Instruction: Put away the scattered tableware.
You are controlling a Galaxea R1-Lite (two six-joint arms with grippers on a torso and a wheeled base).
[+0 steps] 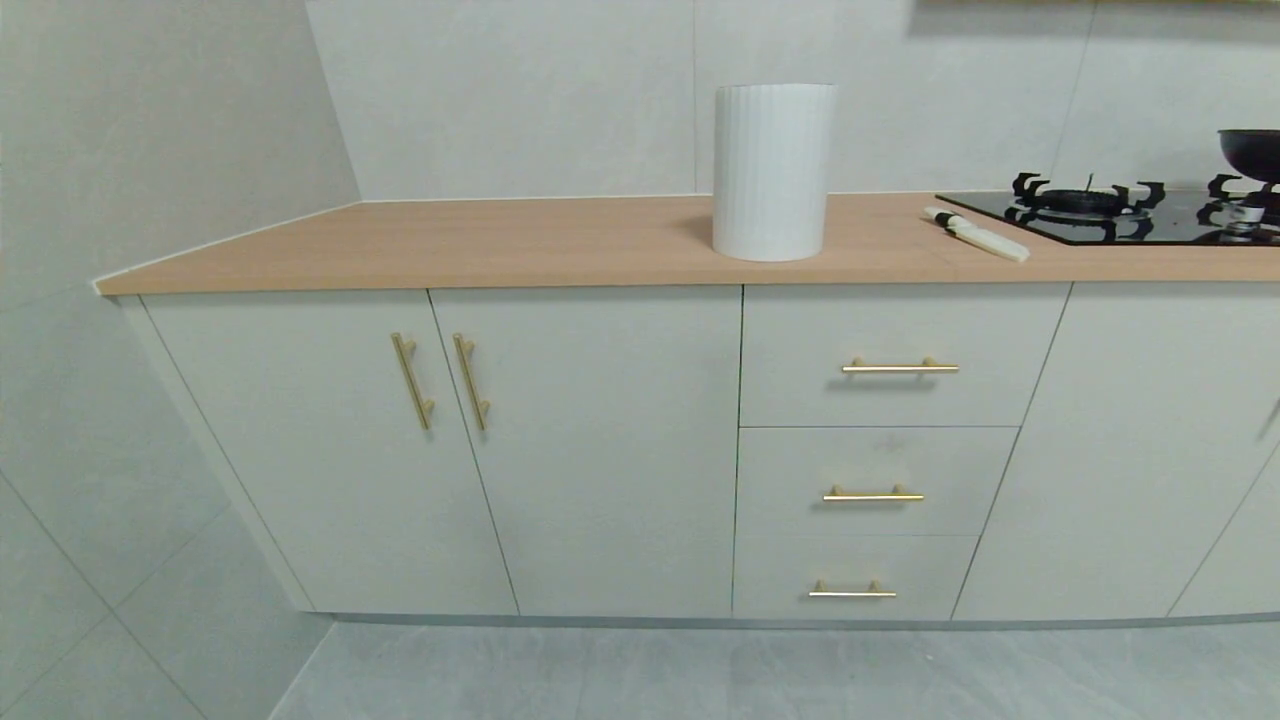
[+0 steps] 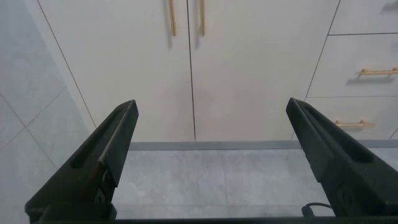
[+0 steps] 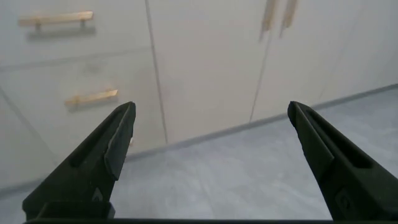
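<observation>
A tall white ribbed container (image 1: 772, 172) stands on the wooden countertop (image 1: 500, 243). To its right, near the hob, lies a pale utensil (image 1: 976, 234) with a light handle. My left gripper (image 2: 211, 115) is open and held low, facing the cabinet doors and the floor. My right gripper (image 3: 211, 115) is open too, held low before the drawers, with nothing between its fingers.
A black gas hob (image 1: 1130, 212) with a dark pan (image 1: 1252, 152) sits at the counter's right end. Below are two doors with gold handles (image 1: 440, 380) and three drawers (image 1: 885, 430). A wall closes the left side. Grey tiled floor (image 1: 760, 675) lies in front.
</observation>
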